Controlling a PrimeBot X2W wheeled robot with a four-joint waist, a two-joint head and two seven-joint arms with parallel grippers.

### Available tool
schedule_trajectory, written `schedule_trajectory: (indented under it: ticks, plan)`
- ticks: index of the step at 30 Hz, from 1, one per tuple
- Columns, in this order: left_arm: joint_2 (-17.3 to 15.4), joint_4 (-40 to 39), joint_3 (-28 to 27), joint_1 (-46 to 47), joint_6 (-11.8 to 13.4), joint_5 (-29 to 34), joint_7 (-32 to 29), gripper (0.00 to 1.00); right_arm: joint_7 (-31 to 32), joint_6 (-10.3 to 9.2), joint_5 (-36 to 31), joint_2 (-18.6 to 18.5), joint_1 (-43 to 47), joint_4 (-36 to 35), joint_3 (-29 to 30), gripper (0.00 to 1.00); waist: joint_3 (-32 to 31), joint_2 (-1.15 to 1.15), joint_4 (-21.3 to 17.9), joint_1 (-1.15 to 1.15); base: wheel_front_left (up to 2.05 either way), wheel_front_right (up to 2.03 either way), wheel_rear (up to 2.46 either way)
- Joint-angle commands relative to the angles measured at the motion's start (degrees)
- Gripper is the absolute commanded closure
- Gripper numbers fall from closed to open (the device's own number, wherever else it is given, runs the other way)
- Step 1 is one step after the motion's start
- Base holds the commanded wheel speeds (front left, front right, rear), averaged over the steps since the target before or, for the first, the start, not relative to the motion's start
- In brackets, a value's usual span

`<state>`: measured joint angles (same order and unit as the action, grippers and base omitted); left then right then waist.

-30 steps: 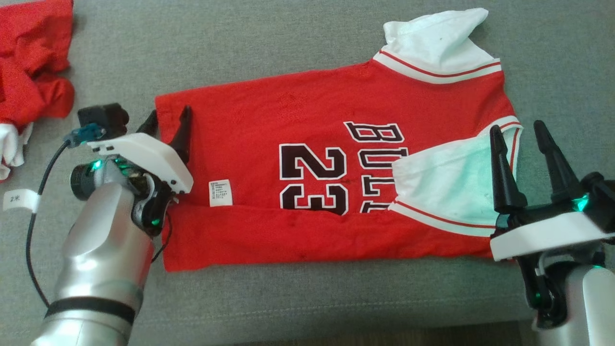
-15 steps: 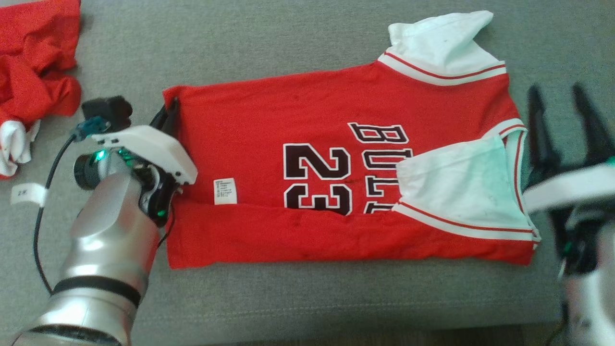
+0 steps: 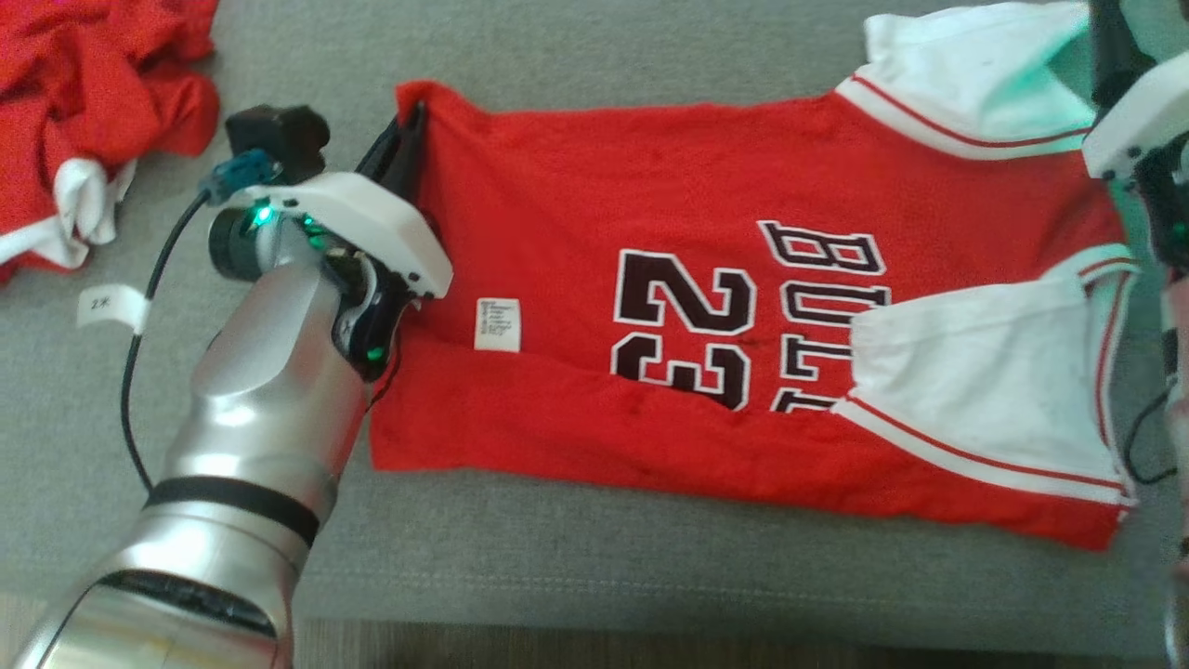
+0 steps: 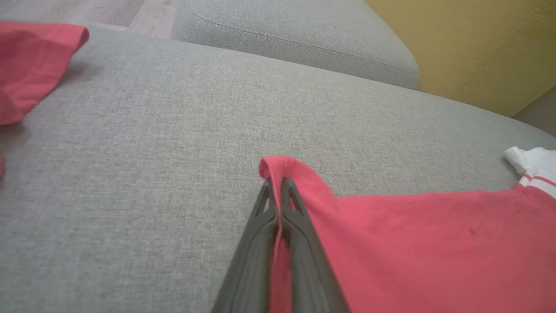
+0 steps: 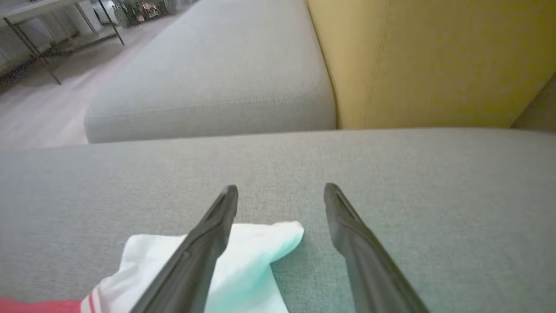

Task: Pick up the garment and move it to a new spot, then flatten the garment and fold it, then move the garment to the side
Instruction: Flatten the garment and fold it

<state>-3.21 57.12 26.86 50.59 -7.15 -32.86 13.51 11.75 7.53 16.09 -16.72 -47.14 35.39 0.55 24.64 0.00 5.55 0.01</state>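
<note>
The left gripper has clamped onto the red jersey's upper-left hem corner. The right gripper now hangs at the upper right, fingers spread wide over the white sleeve.

We see a living-room sort of place — a broad grey sofa seat with stitched cushions, a mustard-yellow backrest behind it, and pale wood-look floor beyond, where a metal-legged table stands near clutter too blurred to name.

garment: red, white sleeves, black "23" | sofa: grey | backrest: mustard yellow
</note>
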Motion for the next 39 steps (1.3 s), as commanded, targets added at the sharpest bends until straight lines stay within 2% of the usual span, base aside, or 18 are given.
schedule_trajectory:
  ticks: [1,7,12,13,14,15,21,26,33,39]
  plan:
    - [-1.53,-1.74,-0.92,2.33,-0.33,-0.4,0.64,1.0,0.67,-0.04,-0.27,-0.58,-1.58,-0.28,-1.11,0.0,1.14,0.0,1.14,-0.01,0.0,0.0,0.0]
    - [-1.19,-2.38,1.63,3.46,-0.33,-2.28,1.13,1.0,3.89,-0.04,-0.64,-1.09,-7.18,12.02,-2.96,0.0,2.46,0.0,2.39,-0.01,0.0,0.0,0.0]
    - [-1.37,-2.63,3.12,3.81,-0.33,-3.7,1.35,1.0,4.42,-0.04,1.34,-0.47,-9.89,17.69,-3.94,0.0,2.76,0.0,2.54,-0.01,0.0,0.0,0.0]
    - [-1.47,-2.68,3.35,3.79,-0.34,-3.96,1.38,1.0,4.11,-0.04,1.61,-0.44,-10.2,18.22,-4.56,0.53,2.68,0.0,2.52,-0.01,0.0,0.0,0.0]
    - [-1.61,-2.77,3.51,3.76,-0.34,-4.26,1.4,1.0,3.37,-0.04,2.01,-0.44,-10.51,18.39,-5.19,0.9,2.59,0.0,2.49,-0.01,0.0,0.0,0.0]
    - [-1.78,-2.85,3.65,3.7,-0.34,-4.53,1.43,1.0,2.56,-0.04,2.49,-0.5,-10.73,18.57,-5.71,1.0,2.41,0.0,2.43,-0.01,0.0,0.0,0.0]
    - [-3.73,-6.03,2.06,2.97,-0.34,-4.8,1.47,1.0,-3.43,-0.04,5.99,-1.36,-11.62,17.43,-8.99,1.0,0.79,0.0,1.76,-0.01,0.0,0.0,0.0]
    - [-4.95,-8.6,0.18,1.4,-0.34,-4.18,1.48,1.0,-6.02,-0.04,9.19,-1.93,-10.72,14.85,-11.72,1.0,-0.9,0.0,1.02,-0.01,0.0,0.0,0.0]
    - [-6.17,-11.33,-1.26,-3.23,-0.34,-4.43,1.48,1.0,-8.78,-0.04,15.1,-3.83,-4.92,7.51,-15.55,1.0,-3.46,0.0,-0.27,-0.01,0.0,0.0,0.0]
    - [-7.48,-13.78,-1.99,-7.02,-0.34,-5.84,1.49,1.0,-10.14,-0.04,19.1,-5.95,4.45,-2.64,-16.4,1.0,-4.88,0.0,-1.2,-0.01,0.0,0.0,0.0]
